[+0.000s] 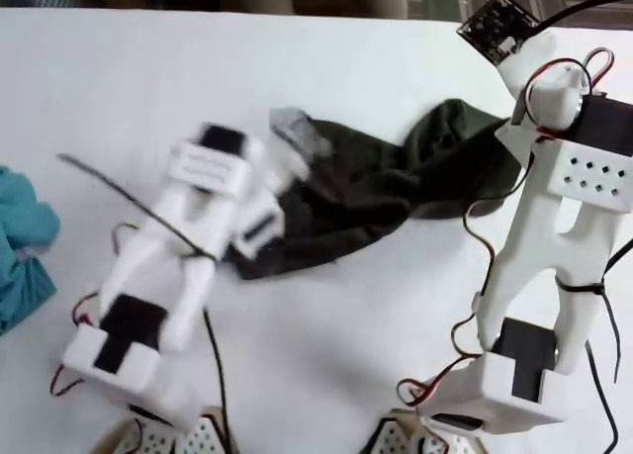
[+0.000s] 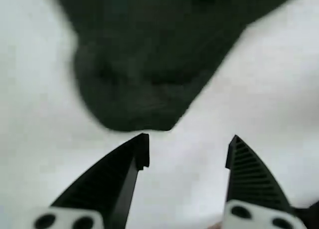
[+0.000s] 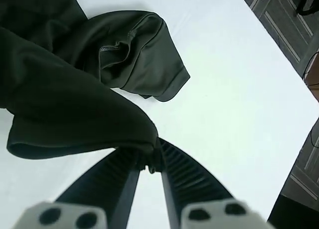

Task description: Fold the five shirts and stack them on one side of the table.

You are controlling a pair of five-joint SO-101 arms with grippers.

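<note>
1. A dark green shirt (image 1: 366, 192) of soft, matte knit is seen crumpled into loose folds near the middle of the worktop (image 1: 326, 365), between the two arms.
2. At the shirt's end nearest the left arm a paler grey patch is visible, too blurred to be identified.
3. In the right wrist view a short sleeve (image 3: 149, 54) with a stitched hem is seen lying flat on the white surface.
4. The right end effector (image 3: 155, 161) is closed on the shirt: a thick fold of its edge is pinched between the ribbed black fingers, and the cloth hangs away from the pinch in a heavy curve.
5. The left end effector (image 2: 188, 149) is spread wide with nothing held; bare worktop is seen between its pointed black fingers, and the shirt's rounded edge lies just ahead of the tips, untouched.
6. A teal shirt (image 1: 22, 246) is bunched at the worktop's edge on the left arm's side, well apart from the dark one.
7. The worktop is smooth, plain and white; beyond its edge, dark panelled flooring (image 3: 286, 29) is seen in the right wrist view.
</note>
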